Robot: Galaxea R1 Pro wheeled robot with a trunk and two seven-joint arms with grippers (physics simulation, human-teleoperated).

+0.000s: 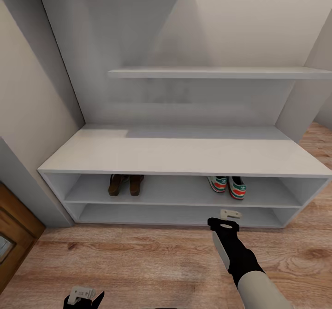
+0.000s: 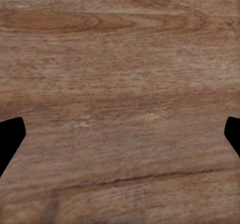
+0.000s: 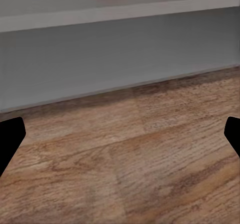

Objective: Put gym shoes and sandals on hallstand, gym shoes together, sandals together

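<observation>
R gripper [image 1: 229, 220] spread wide & empty, low by hallstand [image 1: 184, 159]; gym shoes [image 1: 227, 186] & sandals [image 1: 125, 184] paired on upper tier w/ heels near edge, so a careless bump could knock one off.

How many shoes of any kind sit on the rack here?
4, all on the upper shelf tier: two sandals side by side toward its left, two gym shoes side by side toward its right. None visible elsewhere.
</observation>
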